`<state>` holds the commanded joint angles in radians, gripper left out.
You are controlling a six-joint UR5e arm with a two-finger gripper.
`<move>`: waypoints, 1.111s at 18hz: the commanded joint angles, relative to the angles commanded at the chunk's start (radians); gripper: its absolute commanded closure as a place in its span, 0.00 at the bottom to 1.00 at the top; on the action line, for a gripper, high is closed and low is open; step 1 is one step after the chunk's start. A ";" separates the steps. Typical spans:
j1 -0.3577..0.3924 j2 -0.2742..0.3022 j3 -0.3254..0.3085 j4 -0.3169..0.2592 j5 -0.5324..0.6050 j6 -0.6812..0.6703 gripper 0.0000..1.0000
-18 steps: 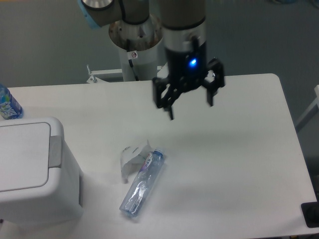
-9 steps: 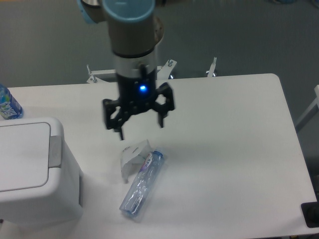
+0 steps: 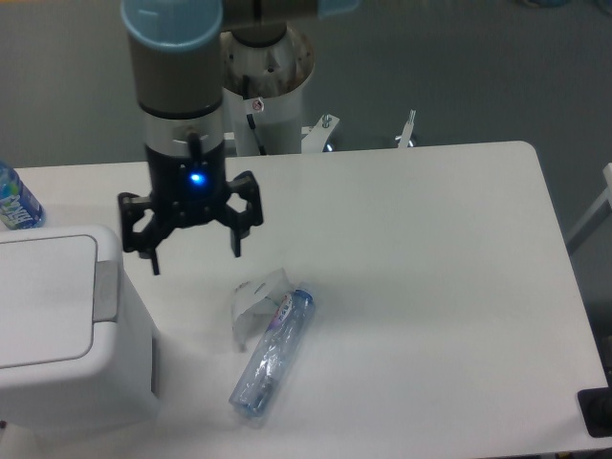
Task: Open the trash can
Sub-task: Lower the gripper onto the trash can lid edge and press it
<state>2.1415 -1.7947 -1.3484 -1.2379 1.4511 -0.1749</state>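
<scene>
White boxy trash can [image 3: 57, 335], lid flat.

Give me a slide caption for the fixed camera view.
Open gripper hovers beside the closed white trash can, crushed plastic bottle lying on the table.

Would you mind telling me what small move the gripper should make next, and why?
Probably shift a little further left and down toward the grey tab: the open gripper hangs just right of the trash can, whose lid is shut.
</scene>
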 joint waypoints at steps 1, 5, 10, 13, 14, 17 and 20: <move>-0.008 -0.005 0.002 0.000 0.000 0.000 0.00; -0.023 -0.020 0.003 0.012 0.000 0.000 0.00; -0.031 -0.038 0.012 0.063 0.000 -0.003 0.00; -0.031 -0.049 0.011 0.063 0.000 -0.003 0.00; -0.031 -0.049 0.011 0.063 0.000 -0.003 0.00; -0.031 -0.051 0.011 0.063 0.002 -0.002 0.00; -0.031 -0.055 0.011 0.063 0.002 -0.003 0.00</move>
<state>2.1107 -1.8500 -1.3376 -1.1750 1.4527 -0.1779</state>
